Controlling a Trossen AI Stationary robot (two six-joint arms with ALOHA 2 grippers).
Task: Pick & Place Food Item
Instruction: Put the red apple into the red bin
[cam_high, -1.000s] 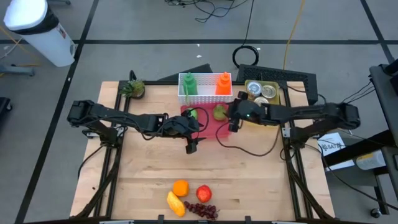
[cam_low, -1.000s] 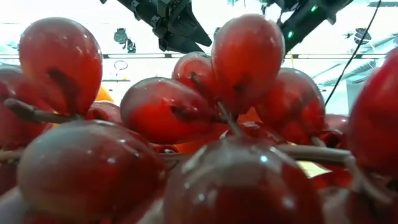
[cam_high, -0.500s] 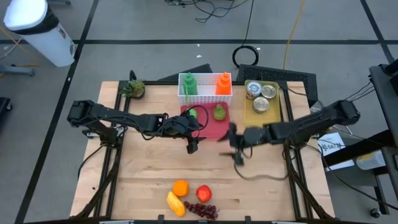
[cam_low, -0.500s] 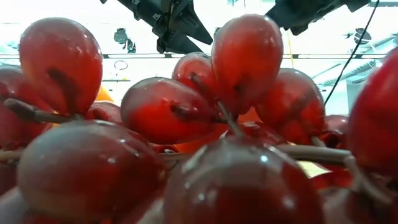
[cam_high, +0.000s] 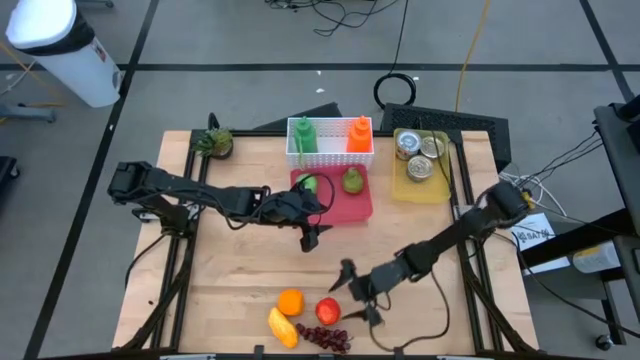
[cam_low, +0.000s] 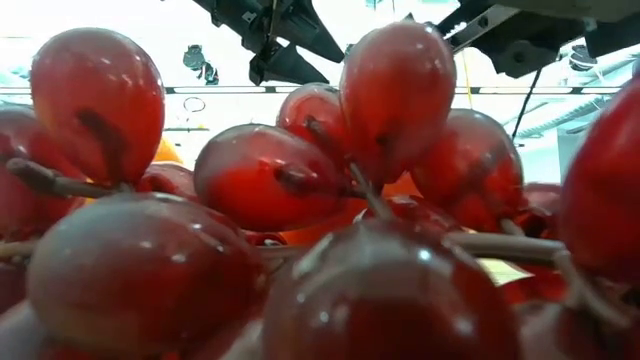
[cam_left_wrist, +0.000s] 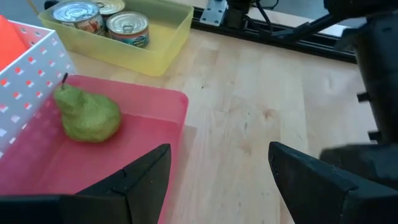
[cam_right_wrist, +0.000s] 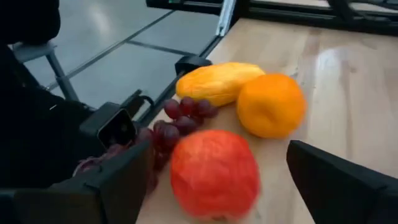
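Wooden table, grey floor around; right gripper opening, empty, beside apple; left gripper empty, parted.

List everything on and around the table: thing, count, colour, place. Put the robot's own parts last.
Tray: one, red, table's far middle.
Pear: one, green, on the red tray.
Green fruit: one, on the tray, partly hidden by the left arm.
Basket: one, white, behind the tray.
Bottles: two, green and orange, upright in the basket.
Yellow tray: one, right of the basket.
Cans: three, silver tops, in the yellow tray.
Plant: one, green, far left corner.
Orange: one, near edge.
Red fruit: one, beside the orange.
Yellow fruit: one, near edge.
Grapes: one dark red bunch, near edge.
Left gripper: by the red tray, fingers apart, empty.
Right gripper: open, facing the red fruit.
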